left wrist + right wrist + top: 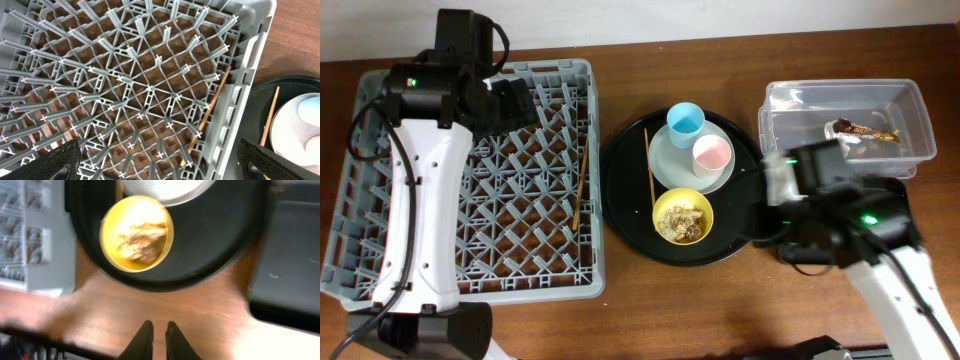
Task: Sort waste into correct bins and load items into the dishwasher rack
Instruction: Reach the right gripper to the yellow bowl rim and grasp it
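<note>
- On the near edge of the round black tray (620,190) sits the yellow bowl (683,217), holding the beige food scraps (137,239). I judge it the next thing to handle.
- Key relation: in the right wrist view the bowl lies ahead of the right gripper (159,330) and off to its left, with bare table between them. Nothing touches.
- The bowl is round, so it has no long axis to line up with. Its rim is the only place to grip.
- The right fingers stand nearly together with only a slit between them, and nothing is held. They would have to spread before taking the rim.
- The right arm is the nearer one. The left gripper (159,157) hangs over the rack (535,290), fingers spread wide and empty, well apart from the bowl.
- One chopstick (648,170) lies on the round tray with its long axis running far to near, just left of the plate (665,160). The other chopstick (210,112) rests aslant against the rack's right wall.
- The blue cup (686,120) and pink cup (712,154) stand on the plate.
- The clear tub (910,110) holds the wrapper (865,131). Something pale lies beside it, and I cannot tell whether it is the napkin.
- Hidden or unclear: the right arm is blurred in the overhead view and covers most of the shallow black tray (290,265). I cannot tell what that tray holds.
</note>
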### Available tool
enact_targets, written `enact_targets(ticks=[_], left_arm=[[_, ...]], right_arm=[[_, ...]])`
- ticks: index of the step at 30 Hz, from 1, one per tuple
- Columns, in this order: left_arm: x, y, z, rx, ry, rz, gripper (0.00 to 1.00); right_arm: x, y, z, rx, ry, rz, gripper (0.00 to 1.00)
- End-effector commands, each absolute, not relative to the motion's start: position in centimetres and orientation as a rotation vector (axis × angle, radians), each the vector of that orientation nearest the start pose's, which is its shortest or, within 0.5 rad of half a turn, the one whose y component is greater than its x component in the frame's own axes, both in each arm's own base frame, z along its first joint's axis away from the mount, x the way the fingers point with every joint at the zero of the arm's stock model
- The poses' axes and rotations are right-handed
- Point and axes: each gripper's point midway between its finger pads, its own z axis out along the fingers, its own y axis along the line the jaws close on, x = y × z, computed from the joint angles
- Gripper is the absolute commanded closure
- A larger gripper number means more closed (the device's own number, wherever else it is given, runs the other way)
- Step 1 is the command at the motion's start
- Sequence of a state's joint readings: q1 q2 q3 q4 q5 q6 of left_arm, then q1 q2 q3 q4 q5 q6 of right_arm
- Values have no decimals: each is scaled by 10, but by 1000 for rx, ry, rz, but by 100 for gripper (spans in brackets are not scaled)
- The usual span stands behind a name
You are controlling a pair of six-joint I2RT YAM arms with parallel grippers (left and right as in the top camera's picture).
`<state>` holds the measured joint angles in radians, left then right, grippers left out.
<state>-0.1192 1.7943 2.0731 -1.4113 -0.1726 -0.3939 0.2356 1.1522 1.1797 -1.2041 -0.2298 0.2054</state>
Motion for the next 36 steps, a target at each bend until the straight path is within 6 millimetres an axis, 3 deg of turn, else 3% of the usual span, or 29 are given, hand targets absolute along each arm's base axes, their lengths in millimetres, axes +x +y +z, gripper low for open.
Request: enact_targets(ticks=[1,4,8,12,15,22,36], left_arm=[[403,-18,274,-435,2641,76,1],[403,-18,274,-435,2641,77,1],[403,-18,274,-435,2641,76,1],[403,-18,274,-435,2642,76,1],[403,-18,274,-435,2642,76,1],[403,-18,274,-435,2641,76,1],[403,-18,274,-435,2641,76,1]], right_arm=[[232,137,177,-344,2829,445,76],[234,162,148,-495,2889,349,66],[235,194,110,-672,2920,234,61],[243,209,91,-755,2868,115,56],[250,212,80,-781,2848,27,53],[264,221,72,-764,2808,31,53],[266,229,38,-788,2867,32,55]])
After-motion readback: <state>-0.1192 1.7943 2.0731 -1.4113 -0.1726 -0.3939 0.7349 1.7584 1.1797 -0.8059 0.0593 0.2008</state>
